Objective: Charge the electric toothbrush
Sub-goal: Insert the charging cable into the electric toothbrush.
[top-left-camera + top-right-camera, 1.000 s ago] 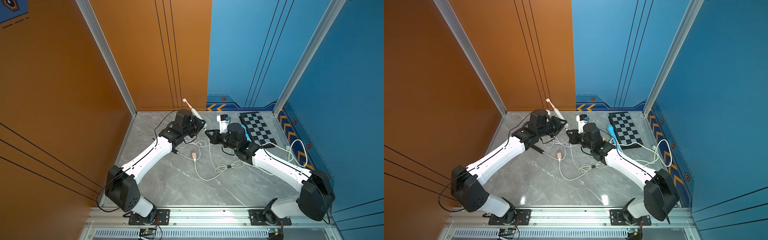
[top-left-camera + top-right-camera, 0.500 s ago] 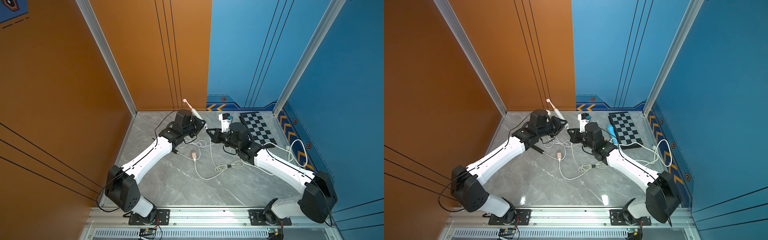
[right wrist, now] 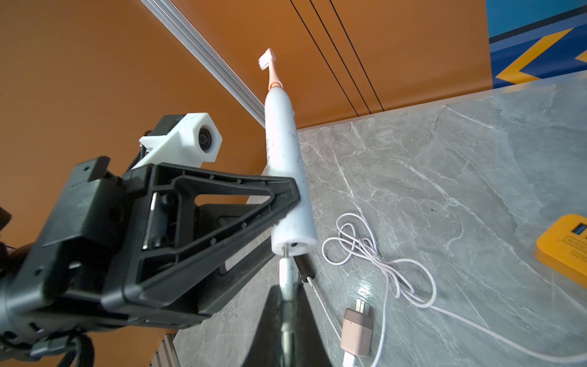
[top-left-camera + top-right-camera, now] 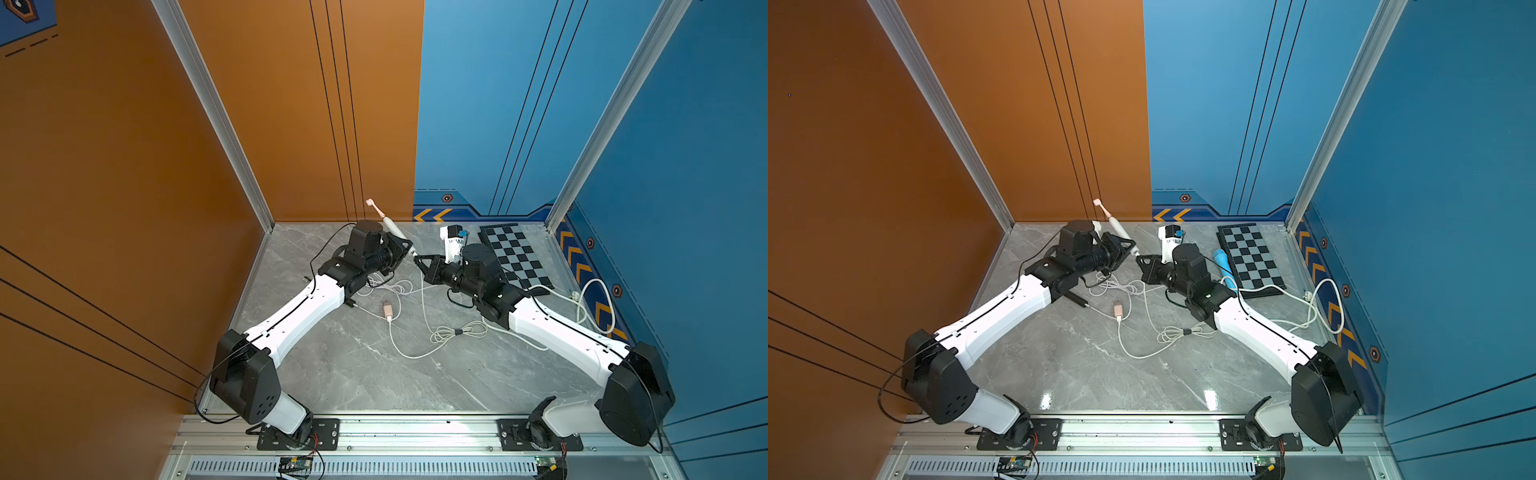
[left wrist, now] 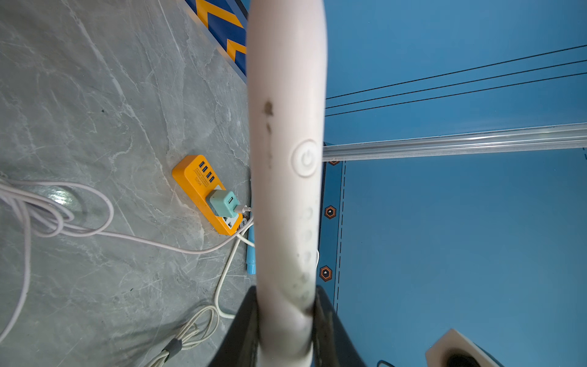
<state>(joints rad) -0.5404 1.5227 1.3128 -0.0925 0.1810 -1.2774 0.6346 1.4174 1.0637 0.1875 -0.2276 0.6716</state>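
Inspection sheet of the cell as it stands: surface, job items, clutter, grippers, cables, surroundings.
Surface: grey marble tabletop, glossy.
Job's things: electric toothbrush held tilted, brush head up; charging plug tip at its base port, seating unclear; orange power strip with teal adapter plugged in.
Clutter: checkered mat, blue tube beside it, pink adapter lying flat.
Grippers: left gripper shut on the toothbrush; right gripper shut on the plug.
Cables: white cable bundled mid-table; pink cable in loose loops.
Surroundings: orange wall, blue wall.
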